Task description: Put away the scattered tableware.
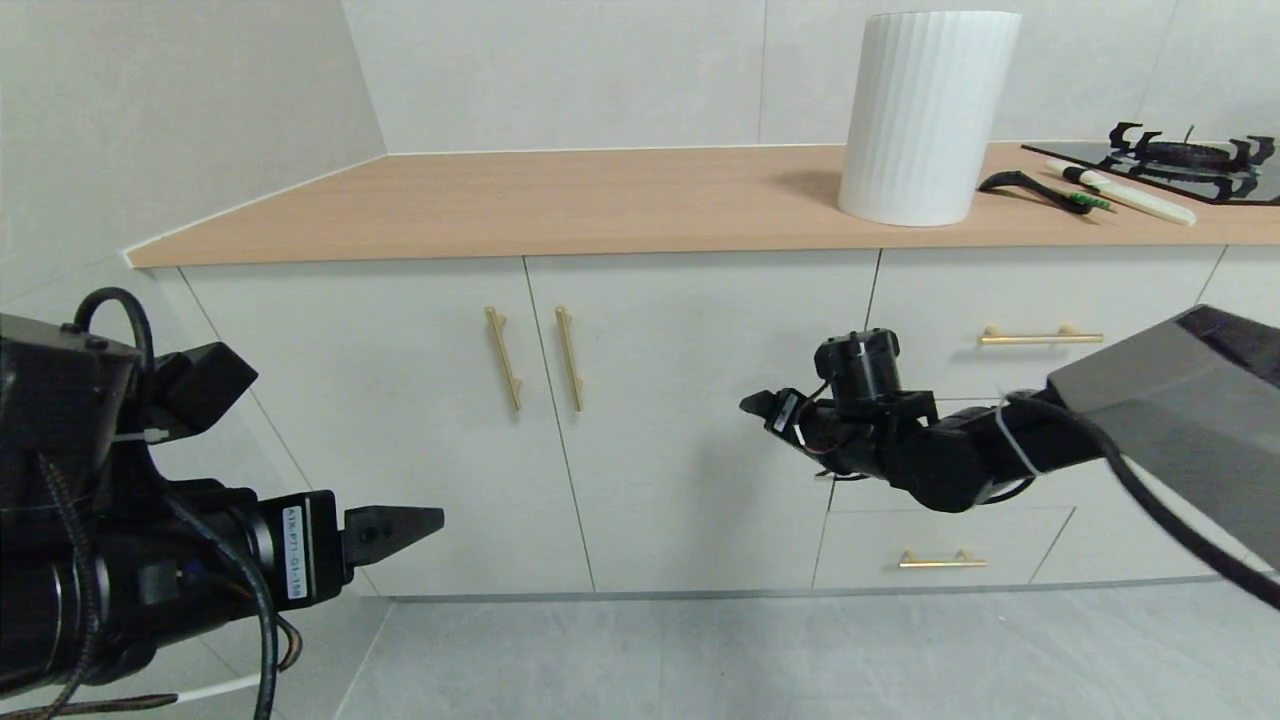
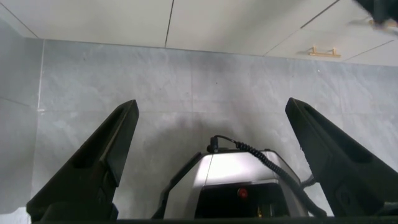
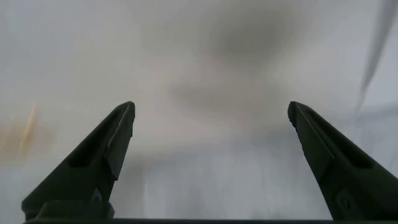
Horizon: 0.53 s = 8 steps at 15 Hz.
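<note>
While a black utensil (image 1: 1015, 182) and a white-handled utensil (image 1: 1140, 200) lay on the desk (image 1: 500, 205) just beside the white ribbed container (image 1: 928, 115), the left gripper (image 1: 395, 530) and right gripper (image 1: 775, 408) hung well below it. From the left wrist, its fingers (image 2: 112, 149) spread wide over the floor (image 2: 186, 81). From the right wrist, fingers (image 3: 109, 149) stood equally wide, empty, facing a cabinet (image 3: 199, 62).

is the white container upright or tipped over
Upright: the white container stands on its base on the counter, its ribbed sides running straight up.
</note>
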### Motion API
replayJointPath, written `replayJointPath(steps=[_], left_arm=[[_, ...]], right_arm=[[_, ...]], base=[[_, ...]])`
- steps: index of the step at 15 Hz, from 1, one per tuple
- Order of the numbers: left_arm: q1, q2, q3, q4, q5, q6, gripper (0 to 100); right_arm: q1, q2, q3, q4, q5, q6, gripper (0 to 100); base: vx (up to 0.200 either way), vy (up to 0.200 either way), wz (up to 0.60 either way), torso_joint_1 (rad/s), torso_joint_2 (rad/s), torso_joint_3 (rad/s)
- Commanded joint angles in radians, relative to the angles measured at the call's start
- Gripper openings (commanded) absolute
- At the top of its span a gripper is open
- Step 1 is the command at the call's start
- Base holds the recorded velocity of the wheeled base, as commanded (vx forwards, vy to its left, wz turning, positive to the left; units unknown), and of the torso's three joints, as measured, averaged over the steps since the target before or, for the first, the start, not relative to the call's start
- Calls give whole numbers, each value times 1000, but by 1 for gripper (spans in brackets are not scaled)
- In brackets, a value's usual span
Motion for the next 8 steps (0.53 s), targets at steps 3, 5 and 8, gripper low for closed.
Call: replayJointPath(steps=[3, 5, 8], left_arm=[[0, -39, 1, 0, 1, 0, 100], [0, -94, 4, 0, -3, -3, 100], [9, -265, 44, 0, -11, -3, 100]], right_arm=[[5, -432, 346, -4, 259, -232, 100], [2, -584, 445, -4, 218, -290, 100], [-48, -862, 599, -4, 46, -369, 100]], base=[[0, 0, 0, 0, 0, 0], [0, 0, 0, 0, 0, 0], [0, 0, 0, 0, 0, 0]])
